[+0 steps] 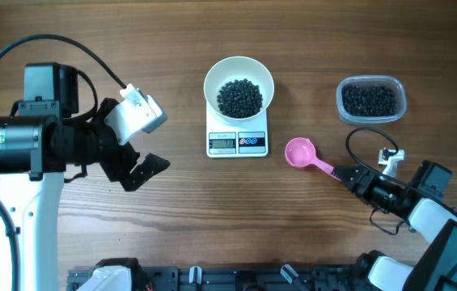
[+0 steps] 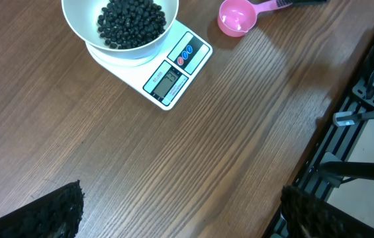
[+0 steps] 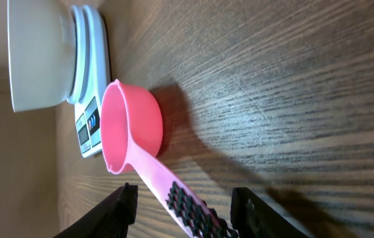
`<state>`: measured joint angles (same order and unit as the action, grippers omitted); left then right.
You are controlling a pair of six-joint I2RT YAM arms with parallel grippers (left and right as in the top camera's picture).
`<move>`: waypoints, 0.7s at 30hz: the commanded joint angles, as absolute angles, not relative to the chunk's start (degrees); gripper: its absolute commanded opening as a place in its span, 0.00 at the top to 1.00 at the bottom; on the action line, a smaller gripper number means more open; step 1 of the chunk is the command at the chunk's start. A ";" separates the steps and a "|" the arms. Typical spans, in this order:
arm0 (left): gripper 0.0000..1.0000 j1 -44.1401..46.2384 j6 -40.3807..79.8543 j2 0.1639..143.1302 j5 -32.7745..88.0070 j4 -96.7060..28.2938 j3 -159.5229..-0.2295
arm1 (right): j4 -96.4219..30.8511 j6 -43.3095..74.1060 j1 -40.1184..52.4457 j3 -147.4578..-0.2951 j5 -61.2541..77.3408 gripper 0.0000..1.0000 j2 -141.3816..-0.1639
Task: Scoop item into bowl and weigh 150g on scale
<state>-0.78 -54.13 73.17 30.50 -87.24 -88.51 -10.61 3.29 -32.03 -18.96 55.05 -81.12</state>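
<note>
The white bowl (image 1: 239,83) stands on the scale (image 1: 238,142) and holds a heap of dark beans, the item (image 1: 239,97). An empty pink scoop (image 1: 300,152) lies on the table right of the scale, handle pointing toward my right gripper (image 1: 348,175). In the right wrist view the scoop's handle (image 3: 173,192) lies between the open fingers (image 3: 124,205), a gap on each side. My left gripper (image 1: 135,149) hovers wide open left of the scale, holding nothing; its view shows the bowl (image 2: 81,26), the scale (image 2: 170,76) and the scoop (image 2: 234,16).
A clear plastic tub (image 1: 371,99) with more dark beans stands at the back right. A black cable (image 1: 361,141) loops over the table by the right arm. The table's front edge and a metal rail (image 2: 345,119) lie near the left gripper.
</note>
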 commanded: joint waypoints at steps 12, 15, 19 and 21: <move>0.00 -1.08 -54.68 72.60 30.94 -87.31 -89.32 | -7.73 4.84 -27.22 -18.35 54.48 0.52 -84.25; 0.00 -1.08 -54.68 72.60 30.94 -87.31 -89.32 | -4.25 6.66 -26.85 -18.35 55.33 0.54 -85.97; 0.00 -1.08 -54.65 72.60 30.94 -87.31 -89.32 | -2.63 7.53 -26.83 -18.35 56.66 0.57 -86.85; 0.00 -1.08 -54.68 72.60 30.94 -87.31 -89.32 | -2.57 7.53 -26.83 -18.35 56.84 0.60 -86.85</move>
